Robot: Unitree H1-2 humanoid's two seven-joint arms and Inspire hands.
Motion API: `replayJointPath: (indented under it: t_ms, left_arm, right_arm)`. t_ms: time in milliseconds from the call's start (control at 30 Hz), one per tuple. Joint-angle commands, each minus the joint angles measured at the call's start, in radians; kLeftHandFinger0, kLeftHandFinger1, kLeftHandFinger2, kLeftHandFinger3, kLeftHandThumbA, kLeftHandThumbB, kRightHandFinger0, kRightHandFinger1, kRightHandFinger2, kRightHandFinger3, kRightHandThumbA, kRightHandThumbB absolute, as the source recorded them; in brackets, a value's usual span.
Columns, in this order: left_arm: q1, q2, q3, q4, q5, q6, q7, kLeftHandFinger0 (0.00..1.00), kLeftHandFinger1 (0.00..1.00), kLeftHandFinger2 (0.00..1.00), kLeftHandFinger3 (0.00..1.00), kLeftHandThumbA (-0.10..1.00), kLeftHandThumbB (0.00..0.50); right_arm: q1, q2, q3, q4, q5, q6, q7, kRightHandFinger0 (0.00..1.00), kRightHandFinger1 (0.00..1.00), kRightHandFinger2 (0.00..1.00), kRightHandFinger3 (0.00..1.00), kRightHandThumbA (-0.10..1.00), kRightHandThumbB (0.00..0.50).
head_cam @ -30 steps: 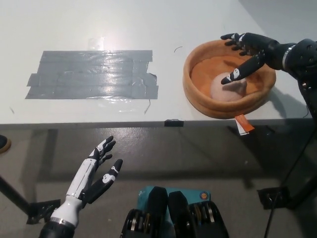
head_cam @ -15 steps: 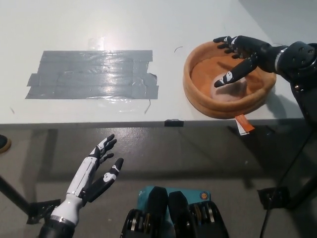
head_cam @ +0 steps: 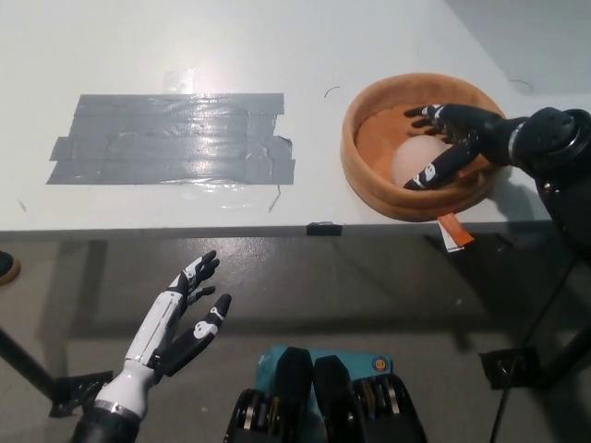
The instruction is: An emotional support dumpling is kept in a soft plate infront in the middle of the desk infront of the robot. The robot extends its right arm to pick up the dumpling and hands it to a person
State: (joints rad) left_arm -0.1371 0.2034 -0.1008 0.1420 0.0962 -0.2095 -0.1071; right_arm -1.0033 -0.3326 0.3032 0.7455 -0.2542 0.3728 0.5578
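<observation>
Desk [head_cam: 185, 55]: dumpling [head_cam: 414, 161] under right hand [head_cam: 452, 140]

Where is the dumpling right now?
In the head view the dumpling lies inside the plate on the table's right side near the front edge, with the right hand spread open over it.

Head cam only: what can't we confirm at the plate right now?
- Contact: the right robot hand is spread over the dumpling; whether its fingers touch it cannot be seen from above.
- Dumpling's right side: hidden by that hand.
- Soft plate: its far right rim is covered by the black arm.
- Orange tag under the plate: any print is too small to read.
</observation>
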Motion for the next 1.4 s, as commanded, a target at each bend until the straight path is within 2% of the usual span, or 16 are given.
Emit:
replayJointPath:
  t_ms: [0,100,433,467,500,533,567,600,700,800,1033,1067,1133,1200,1267,1367]
  left_arm:
    - [-0.025,0.011,0.008,-0.015,0.007,-0.038,-0.003,0.92,0.97,0.95,0.95,0.64,0.205]
    - [-0.028,0.011,0.009,-0.01,0.006,-0.044,-0.003,0.92,0.97,0.94,0.95,0.64,0.203]
    - [-0.03,0.011,0.009,-0.008,0.013,-0.043,-0.003,0.91,0.96,0.93,0.94,0.63,0.192]
    - [-0.031,0.011,0.009,-0.009,0.012,-0.042,-0.004,0.91,0.96,0.94,0.94,0.63,0.192]
    - [-0.031,0.011,0.009,-0.009,0.012,-0.042,-0.004,0.91,0.96,0.94,0.95,0.63,0.192]
    - [-0.033,0.012,0.009,-0.007,0.013,-0.044,-0.005,0.91,0.96,0.94,0.95,0.64,0.192]
    - [-0.036,0.013,0.008,-0.006,0.015,-0.044,-0.005,0.91,0.96,0.94,0.95,0.64,0.192]
    - [-0.038,0.011,0.01,-0.005,0.009,-0.041,-0.006,0.91,0.96,0.94,0.95,0.64,0.193]
    - [-0.038,0.011,0.01,-0.007,0.008,-0.033,-0.007,0.91,0.96,0.94,0.95,0.64,0.196]
    - [-0.044,0.011,0.013,-0.003,0.004,-0.043,-0.007,0.91,0.96,0.93,0.95,0.65,0.201]
    - [-0.057,0.014,0.015,0.0,-0.001,-0.04,-0.012,0.91,0.96,0.94,0.95,0.68,0.196]
    - [-0.057,0.014,0.015,0.002,-0.001,-0.041,-0.011,0.91,0.96,0.94,0.95,0.68,0.195]
    - [-0.062,0.013,0.018,0.001,-0.001,-0.03,-0.011,0.91,0.96,0.94,0.95,0.69,0.202]
    - [-0.073,0.015,0.019,0.0,-0.002,-0.026,-0.012,0.91,0.97,0.94,0.95,0.7,0.195]
    - [-0.078,0.015,0.021,0.002,-0.003,-0.024,-0.013,0.91,0.97,0.94,0.95,0.7,0.193]
    - [-0.106,0.014,0.024,0.013,-0.007,-0.029,-0.013,0.92,0.97,0.95,0.96,0.7,0.181]
  right_arm:
    - [-0.043,-0.001,-0.008,0.025,-0.006,-0.054,-0.04,1.0,1.0,1.0,1.0,1.0,0.357]
    - [-0.046,0.001,-0.01,0.059,-0.01,-0.071,-0.059,1.0,1.0,1.0,1.0,1.0,0.39]
    - [-0.057,0.006,0.068,0.14,-0.064,-0.16,-0.036,1.0,1.0,1.0,1.0,1.0,0.307]
    - [-0.063,0.009,0.078,0.152,-0.071,-0.148,-0.039,1.0,1.0,1.0,1.0,0.84,0.31]
    - [-0.068,0.013,0.095,0.162,-0.087,-0.139,-0.046,0.74,0.86,1.0,1.0,0.65,0.276]
    - [-0.074,0.015,0.124,0.178,-0.115,-0.153,-0.058,0.48,0.59,0.77,1.0,0.44,0.272]
    - [-0.077,0.014,0.148,0.184,-0.14,-0.166,-0.071,0.39,0.52,0.71,0.91,0.33,0.28]
    - [-0.074,0.018,0.172,0.185,-0.168,-0.188,-0.115,0.66,0.83,0.73,0.53,-0.05,0.269]
    - [-0.068,0.021,0.187,0.184,-0.175,-0.211,-0.151,0.88,0.84,0.61,0.57,-0.1,0.255]
    - [-0.06,0.024,0.185,0.178,-0.173,-0.243,-0.185,0.45,0.46,0.39,0.7,-0.1,0.184]
    - [-0.062,0.027,0.159,0.187,-0.161,-0.265,-0.218,0.26,0.36,0.34,0.95,-0.1,0.17]
    - [-0.063,0.029,0.153,0.189,-0.156,-0.263,-0.221,0.08,0.23,0.3,0.99,-0.1,0.163]
    - [-0.069,0.028,0.139,0.193,-0.15,-0.267,-0.234,0.01,0.24,0.44,1.0,-0.1,0.151]
    - [-0.083,0.027,0.112,0.213,-0.135,-0.286,-0.258,0.08,0.52,0.97,0.96,-0.1,0.152]
    - [-0.089,0.026,0.094,0.206,-0.132,-0.271,-0.267,0.19,0.77,1.0,0.97,-0.1,0.142]
    - [-0.111,0.016,0.049,0.196,-0.114,-0.279,-0.288,0.26,0.8,1.0,1.0,-0.1,0.14]
